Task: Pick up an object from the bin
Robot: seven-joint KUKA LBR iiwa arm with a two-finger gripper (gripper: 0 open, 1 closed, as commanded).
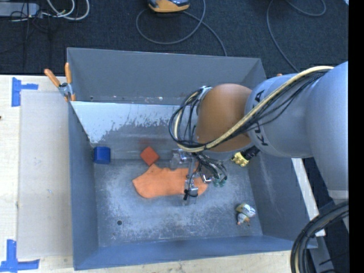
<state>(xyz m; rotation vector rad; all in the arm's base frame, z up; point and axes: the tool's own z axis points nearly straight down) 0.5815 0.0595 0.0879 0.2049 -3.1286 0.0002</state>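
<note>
My gripper (190,190) is low in the middle of the bin, its fingertips down at the right end of a flat orange cloth-like piece (157,182) that lies spread on the floor. A small red-orange block (149,155) sits just behind the cloth, up and to the left of the gripper. The cloth's right edge is partly covered by the fingers.
A blue block (102,154) stands near the bin's left wall. A small white and yellow object (245,212) lies at the front right. The arm with its orange cover and cables hangs over the bin's right half.
</note>
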